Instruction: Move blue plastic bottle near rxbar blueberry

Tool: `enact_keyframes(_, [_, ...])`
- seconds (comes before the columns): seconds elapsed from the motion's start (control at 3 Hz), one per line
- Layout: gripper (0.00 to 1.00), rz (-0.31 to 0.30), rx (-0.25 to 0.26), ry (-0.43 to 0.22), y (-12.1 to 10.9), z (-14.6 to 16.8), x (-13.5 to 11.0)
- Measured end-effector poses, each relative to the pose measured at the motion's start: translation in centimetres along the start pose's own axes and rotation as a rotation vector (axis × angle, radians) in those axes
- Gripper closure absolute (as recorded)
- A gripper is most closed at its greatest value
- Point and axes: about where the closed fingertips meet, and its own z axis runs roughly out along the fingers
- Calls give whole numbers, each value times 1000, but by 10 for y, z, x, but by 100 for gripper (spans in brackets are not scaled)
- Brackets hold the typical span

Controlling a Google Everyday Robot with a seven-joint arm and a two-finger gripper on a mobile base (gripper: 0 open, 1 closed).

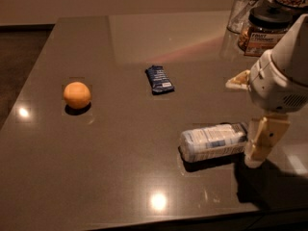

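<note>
The blue plastic bottle (214, 141) lies on its side on the dark table (120, 167), right of centre, its cap end pointing right. The rxbar blueberry (159, 79), a dark blue wrapper, lies flat further back and to the left, well apart from the bottle. My gripper (240, 122) is at the right, just beside the bottle's cap end. It is open and holds nothing. One cream finger (262, 141) hangs down right next to the cap, and the other finger (238, 81) sticks out higher up.
An orange fruit (77, 95) sits at the left of the table. Glass jars with dark lids (262, 30) and a clear glass (245, 8) stand at the back right corner. The table's front edge runs along the bottom.
</note>
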Motion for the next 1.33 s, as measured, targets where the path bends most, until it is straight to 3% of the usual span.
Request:
enact_keyframes(0.33, [0,-56,-43,2,13,24,-6])
enact_keyframes(0.67, [18,-76,-91,18,17,43,-9])
enact_keyframes(1.33, [64,-85,-159,59,2,55,-7])
